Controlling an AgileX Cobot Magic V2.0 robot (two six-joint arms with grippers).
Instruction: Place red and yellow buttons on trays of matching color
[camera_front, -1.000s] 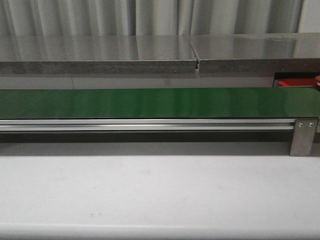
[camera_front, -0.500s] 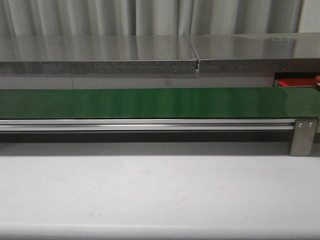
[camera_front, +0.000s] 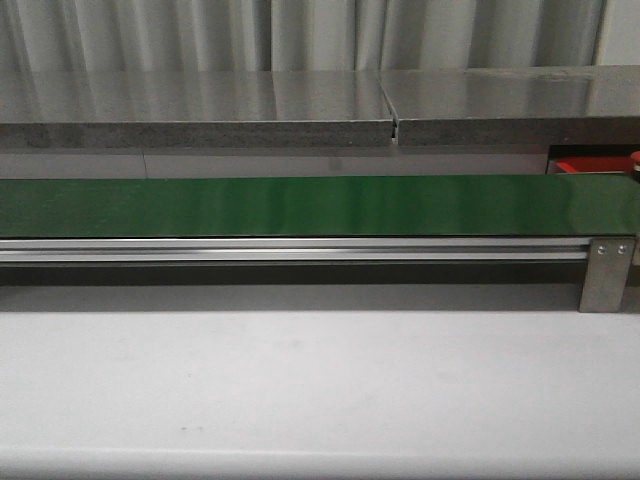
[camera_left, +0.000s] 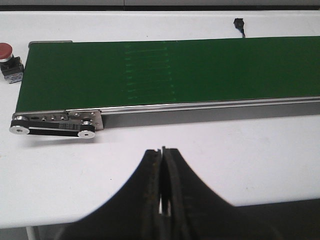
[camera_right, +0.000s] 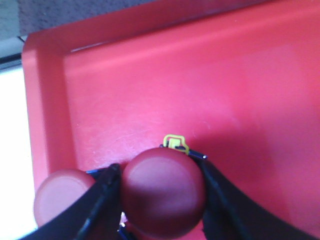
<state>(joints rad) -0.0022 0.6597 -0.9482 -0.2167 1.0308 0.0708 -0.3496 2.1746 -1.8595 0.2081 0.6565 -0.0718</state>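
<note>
In the right wrist view my right gripper (camera_right: 159, 165) is shut on a red button (camera_right: 162, 195), its black fingers pressed to both sides of the round cap. It hangs just over the floor of the red tray (camera_right: 210, 85), near a corner. A second red button (camera_right: 61, 196) sits beside it, by the tray's rim. From the front the red tray (camera_front: 590, 166) shows only as a sliver at far right. My left gripper (camera_left: 162, 150) is shut and holds nothing, above the white table in front of the green belt (camera_left: 170, 70). No yellow button or yellow tray shows.
The long green belt (camera_front: 300, 205) runs across the table with a metal rail (camera_front: 300, 250) along its near side. A red push-button on a black box (camera_left: 7, 56) stands off the belt's end. A small black plug (camera_left: 239, 23) lies beyond the belt.
</note>
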